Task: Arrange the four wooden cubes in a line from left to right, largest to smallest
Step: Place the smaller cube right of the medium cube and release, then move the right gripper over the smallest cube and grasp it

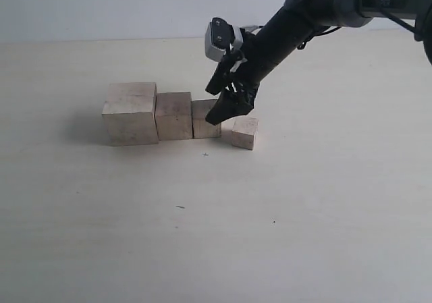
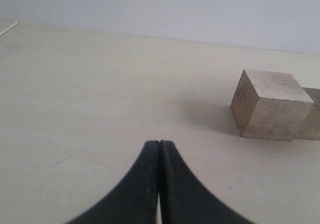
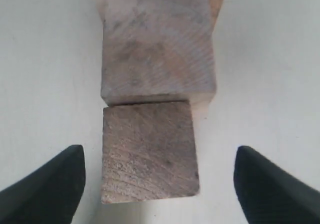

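The four cubes stand on the worktop (image 1: 304, 215) in falling size from the left. The largest cube (image 1: 130, 113), second cube (image 1: 174, 115) and third cube (image 1: 202, 122) touch; the smallest cube (image 1: 244, 132) sits just apart at the right end, slightly forward of the row. The right pincer (image 1: 227, 108) is spread wide, flanking the third cube, with the smallest cube just to its right. The left pincer (image 2: 160, 143), pressed together, is out past the largest cube, so the right arm is nearer.

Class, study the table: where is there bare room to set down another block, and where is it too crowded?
Free: the wide table in front of the row, left of the largest cube, and right of the smallest cube. Crowded: around the third cube, where the open right gripper hangs.
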### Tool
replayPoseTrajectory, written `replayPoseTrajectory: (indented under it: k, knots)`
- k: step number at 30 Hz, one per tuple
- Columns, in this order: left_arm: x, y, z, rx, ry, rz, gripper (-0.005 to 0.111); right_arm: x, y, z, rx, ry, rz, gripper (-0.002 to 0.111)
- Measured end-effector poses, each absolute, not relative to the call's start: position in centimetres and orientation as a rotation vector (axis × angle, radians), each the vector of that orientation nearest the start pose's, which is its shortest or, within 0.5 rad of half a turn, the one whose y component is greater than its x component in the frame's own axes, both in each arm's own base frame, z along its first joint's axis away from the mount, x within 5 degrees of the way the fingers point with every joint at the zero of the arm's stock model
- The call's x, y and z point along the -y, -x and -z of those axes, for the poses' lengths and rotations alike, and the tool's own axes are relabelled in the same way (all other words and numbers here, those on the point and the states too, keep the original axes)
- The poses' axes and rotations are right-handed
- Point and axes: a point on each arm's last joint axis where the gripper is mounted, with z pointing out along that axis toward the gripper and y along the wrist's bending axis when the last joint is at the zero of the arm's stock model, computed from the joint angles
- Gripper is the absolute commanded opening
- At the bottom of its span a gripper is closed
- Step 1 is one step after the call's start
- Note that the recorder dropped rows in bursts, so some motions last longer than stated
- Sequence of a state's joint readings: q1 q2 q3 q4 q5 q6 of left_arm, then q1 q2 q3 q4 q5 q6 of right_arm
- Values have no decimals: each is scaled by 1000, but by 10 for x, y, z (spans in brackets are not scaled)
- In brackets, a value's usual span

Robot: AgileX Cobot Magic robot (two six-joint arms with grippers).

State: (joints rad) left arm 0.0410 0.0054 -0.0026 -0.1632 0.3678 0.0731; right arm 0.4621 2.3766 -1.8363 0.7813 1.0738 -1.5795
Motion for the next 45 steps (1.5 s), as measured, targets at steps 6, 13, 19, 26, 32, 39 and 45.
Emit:
replayPoseTrajectory:
  k: [6,13,19,26,32,39,45]
  knots:
    - [3,-53,-181,-1849,71,81,0,-259,-401,-167,-1907,1856,-744,66]
    - [3,-53,-181,-1849,71,81,0,-241,-382,-233,-2178,1711,-682,0]
    - [3,-53,-181,-1849,71,81,0,-219,-370,-232,-2380,1657,-511,0]
    - [3,-53,-181,-1849,71,81,0,-204,-349,-159,-2395,1654,-491,4]
    - [3,-53,-181,-1849,71,81,0,-210,-347,-170,-2298,1649,-556,24]
    - [3,-53,-181,-1849,71,81,0,-216,-341,-183,-2150,1725,-660,69]
    - [3,-53,-181,-1849,71,81,0,-218,-343,-184,-2140,1679,-671,81]
